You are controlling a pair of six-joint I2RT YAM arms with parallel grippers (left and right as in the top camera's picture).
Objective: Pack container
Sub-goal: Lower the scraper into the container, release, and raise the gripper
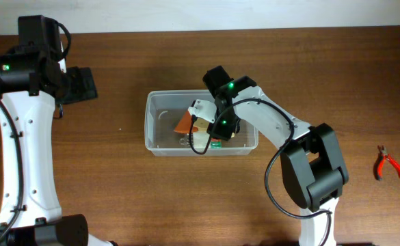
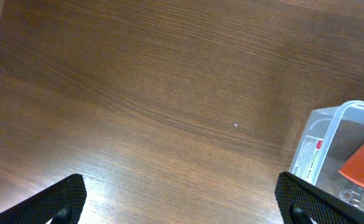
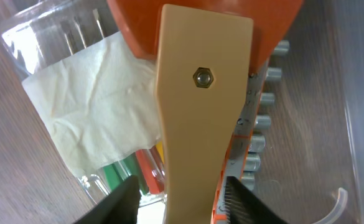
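The clear plastic container (image 1: 147,123) stands mid-table; its corner also shows in the left wrist view (image 2: 331,121). My right gripper (image 1: 210,133) is down inside it. In the right wrist view its jaws (image 3: 180,199) straddle the tan handle of a scraper (image 3: 197,112) with an orange blade (image 1: 183,123). The right finger is at the handle and a gap shows at the left finger, so the jaws look open. Under the scraper lie white paper (image 3: 94,118), coloured markers and a row of grey sockets (image 3: 262,118). My left gripper (image 1: 83,85) is open and empty over bare table left of the container (image 2: 182,199).
Red-handled pliers (image 1: 389,164) lie on the table at the far right. The wooden table's back edge runs along the top of the overhead view. The container's clear wall (image 3: 350,124) stands close on the right of the right gripper.
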